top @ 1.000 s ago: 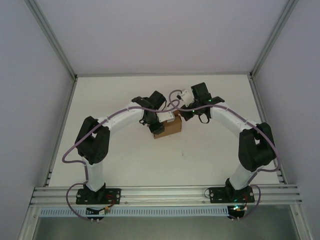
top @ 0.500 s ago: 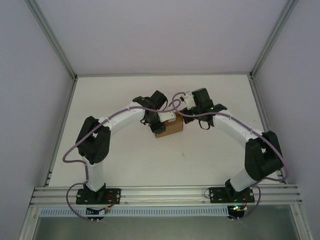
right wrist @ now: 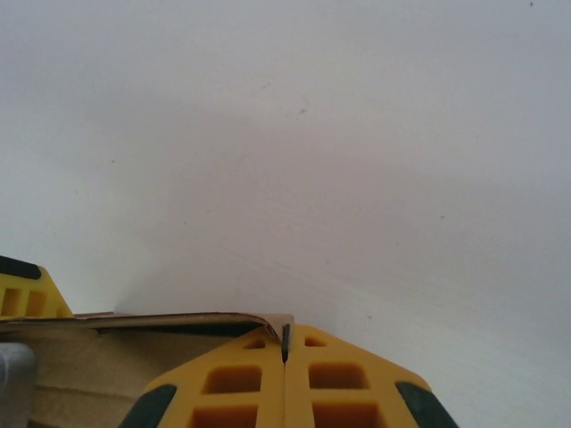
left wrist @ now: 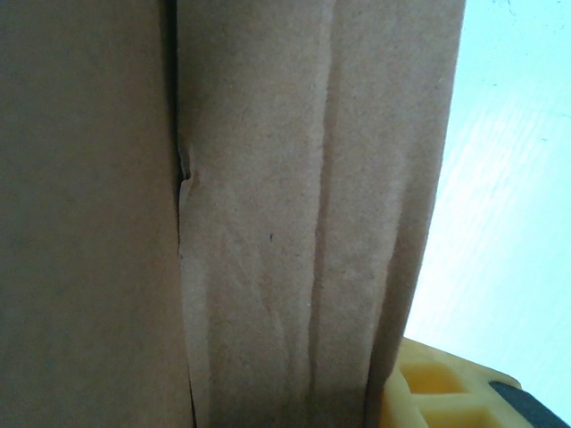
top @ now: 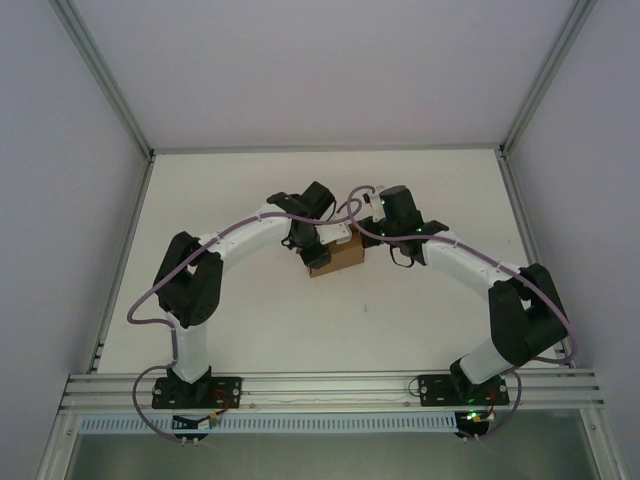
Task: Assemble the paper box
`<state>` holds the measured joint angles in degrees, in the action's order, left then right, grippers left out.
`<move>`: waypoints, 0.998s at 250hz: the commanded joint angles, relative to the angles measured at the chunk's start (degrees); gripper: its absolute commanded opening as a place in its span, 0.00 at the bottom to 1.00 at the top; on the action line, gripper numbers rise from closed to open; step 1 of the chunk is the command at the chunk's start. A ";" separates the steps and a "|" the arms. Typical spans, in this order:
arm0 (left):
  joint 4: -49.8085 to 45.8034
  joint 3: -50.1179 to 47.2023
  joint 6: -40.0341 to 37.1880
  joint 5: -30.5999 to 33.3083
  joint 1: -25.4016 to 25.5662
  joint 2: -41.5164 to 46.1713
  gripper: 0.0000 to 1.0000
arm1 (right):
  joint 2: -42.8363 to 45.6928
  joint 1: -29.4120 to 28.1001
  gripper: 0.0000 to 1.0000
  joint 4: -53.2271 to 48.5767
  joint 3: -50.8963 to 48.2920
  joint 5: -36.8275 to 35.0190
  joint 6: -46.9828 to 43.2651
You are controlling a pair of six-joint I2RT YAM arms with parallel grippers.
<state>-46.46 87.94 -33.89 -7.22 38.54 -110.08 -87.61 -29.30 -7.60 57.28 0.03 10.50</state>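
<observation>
Right now the paper box (top: 340, 260) sits on the tabletop (top: 400, 310) between the two arms, out toward the middle of the work area. It looks like a small brown block, not a flat sheet, so most of the folding seems done.

The left claw (top: 312, 248) is at the box's left end. From its wrist camera, creased cardboard (left wrist: 268, 223) lies hard up against the lens, and one yellow finger (left wrist: 437, 392) presses the panel's outer face at the lower right. I'd say this claw is part-way closed and clamped on a wall of the box. My guess is that it acts as an anchor, so the box cannot slide or twist while the other arm works.

The right claw (top: 362, 230) comes in from the opposite side, at the box's far right corner. Its two yellow fingers are pressed flat together (right wrist: 285, 357) with just a sliver of cardboard between their tips. Just left of the tips, a thin cardboard edge (right wrist: 178, 316) runs along and ends right at them, pinched between them. The claw is shut on the edge of a flap, so I take it to be folding or pulling that flap, not picking anything up.

Beyond the tips is bare white tabletop (right wrist: 357, 134). I can't tell from where I stand whether the flap is fully seated.
</observation>
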 commanded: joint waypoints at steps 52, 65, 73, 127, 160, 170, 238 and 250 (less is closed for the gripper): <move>-1.50 1.62 0.04 -0.49 0.87 -1.66 0.35 | 2.80 -1.45 0.03 1.71 -1.46 1.58 4.12; -1.76 1.92 0.15 -0.25 0.90 -1.88 0.35 | 2.95 -1.63 0.03 2.86 -2.61 1.82 5.29; -2.05 2.12 0.23 -0.26 0.84 -1.99 0.35 | 3.26 -1.71 0.03 3.76 -3.47 2.03 5.55; -2.15 2.59 0.56 0.48 0.92 -2.46 0.35 | 5.07 -2.35 0.02 0.84 -2.96 -1.56 9.55; -2.37 2.42 0.14 1.11 1.34 -2.33 0.35 | 1.05 -2.34 0.01 -9.48 5.96 -5.83 14.46; -2.18 2.17 0.05 1.33 1.53 -2.22 0.35 | 0.31 -2.39 0.01 -10.60 7.40 -5.90 15.36; -1.11 1.73 -0.30 1.19 1.69 -2.02 0.34 | 1.73 -2.35 0.01 -3.99 1.25 -4.51 10.93; -1.34 1.88 -0.30 1.37 1.71 -2.23 0.34 | 2.29 -2.37 0.01 -1.94 -0.75 -2.72 8.55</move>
<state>-46.70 89.82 -33.89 -6.09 39.38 -111.18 -87.55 -30.96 -14.39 60.03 -5.74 22.81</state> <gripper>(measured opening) 0.361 0.044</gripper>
